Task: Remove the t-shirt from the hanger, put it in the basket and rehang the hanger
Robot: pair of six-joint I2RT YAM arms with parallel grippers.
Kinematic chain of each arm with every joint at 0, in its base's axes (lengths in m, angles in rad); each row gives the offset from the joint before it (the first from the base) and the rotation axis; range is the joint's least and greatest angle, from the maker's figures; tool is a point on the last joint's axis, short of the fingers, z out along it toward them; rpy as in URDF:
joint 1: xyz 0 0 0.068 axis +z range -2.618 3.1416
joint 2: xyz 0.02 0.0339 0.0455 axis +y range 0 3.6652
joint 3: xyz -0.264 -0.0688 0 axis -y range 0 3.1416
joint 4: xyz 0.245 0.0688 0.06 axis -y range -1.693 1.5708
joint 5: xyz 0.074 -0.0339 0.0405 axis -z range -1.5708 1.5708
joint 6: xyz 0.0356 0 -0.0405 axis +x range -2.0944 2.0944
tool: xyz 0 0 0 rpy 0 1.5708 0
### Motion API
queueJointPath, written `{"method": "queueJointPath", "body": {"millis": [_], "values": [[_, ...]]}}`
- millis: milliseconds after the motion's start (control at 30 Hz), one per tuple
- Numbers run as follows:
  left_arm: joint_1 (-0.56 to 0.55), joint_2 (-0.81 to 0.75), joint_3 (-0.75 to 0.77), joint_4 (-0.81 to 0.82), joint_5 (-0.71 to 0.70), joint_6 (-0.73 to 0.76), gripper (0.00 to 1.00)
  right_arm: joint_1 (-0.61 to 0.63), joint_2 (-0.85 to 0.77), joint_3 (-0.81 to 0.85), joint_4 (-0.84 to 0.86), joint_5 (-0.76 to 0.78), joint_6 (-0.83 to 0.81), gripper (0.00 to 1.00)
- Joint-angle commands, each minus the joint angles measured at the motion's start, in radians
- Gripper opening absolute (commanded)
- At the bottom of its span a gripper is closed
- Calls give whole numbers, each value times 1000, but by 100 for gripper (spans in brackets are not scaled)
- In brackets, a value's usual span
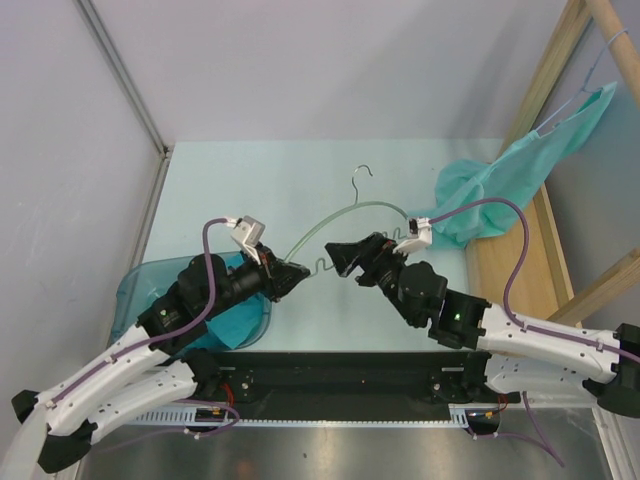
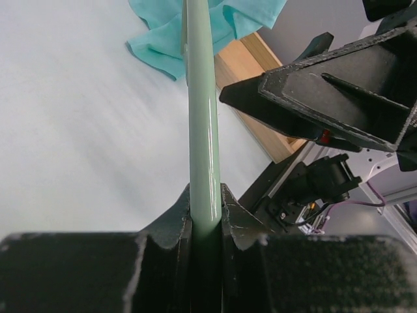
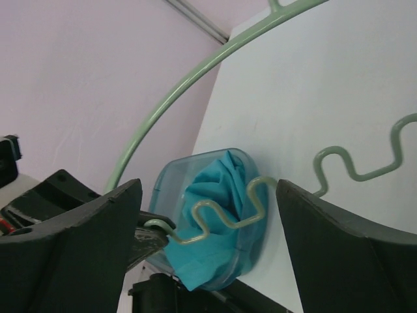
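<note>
One clear blue bin (image 1: 135, 290) sits at the near left of the hanger (image 1: 330, 222), close to the left arm. It holds one crumpled teal cloth (image 1: 238, 325). From the right wrist, that cloth fills most of the bin, seen behind the hanger's wavy lower bar.

There is one hanger, pale green with a metal hook, held up above the table (image 1: 250, 190). Its hook points away from the arms.

The t-shirt (image 1: 470, 195) is a teal bundle at the hanger's far right end, at the table's edge. From there the fabric runs up to the wooden rack (image 1: 555, 60) beyond that end. In the left wrist view the hanger's arm runs straight up against this fabric. Whether the arm is threaded inside it cannot be told, nor whether the bundle and the hanging stretch are one garment or two.

Two pincers work at the hanger's near left end. The left pincer (image 1: 290, 275) is clamped on the hanger's rod, its fingers (image 2: 171, 215) pressed against both sides. The right pincer (image 1: 338, 258) faces it just beside, jaws spread wide and gripping nothing. The wavy bar passes across the gap between them.
</note>
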Motion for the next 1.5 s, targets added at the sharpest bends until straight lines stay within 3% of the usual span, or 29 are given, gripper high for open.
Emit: {"method": "queueJointPath", "body": {"millis": [0, 167, 533, 867, 967, 1067, 1100, 1200, 1300, 1467], "values": [[3, -1, 25, 139, 44, -41, 1, 48, 16, 66, 48, 122, 44, 84], [3, -6, 9, 151, 70, -56, 0, 85, 71, 111, 68, 203, 59, 70], [3, -50, 13, 84, 88, 16, 0, 123, 229, 276, 60, 249, 60, 62], [3, -47, 15, 71, 147, 39, 0, 165, 310, 299, 103, 257, 156, 22], [3, -38, 27, 39, 151, 54, 0, 191, 307, 296, 106, 312, 185, 0], [3, -58, 35, 7, 139, 66, 21, 215, 293, 281, 113, 365, 189, 0], [3, -68, 35, 1, 112, 65, 40, 222, 283, 272, 122, 378, 182, 0], [3, -117, 30, -31, 50, 66, 63, 241, 246, 254, 117, 433, 148, 0], [3, -163, 32, -71, 21, 85, 71, 280, 209, 241, 122, 537, 101, 0], [3, -190, 50, -131, -50, 100, 73, 347, 163, 252, 129, 723, 73, 0]]}}
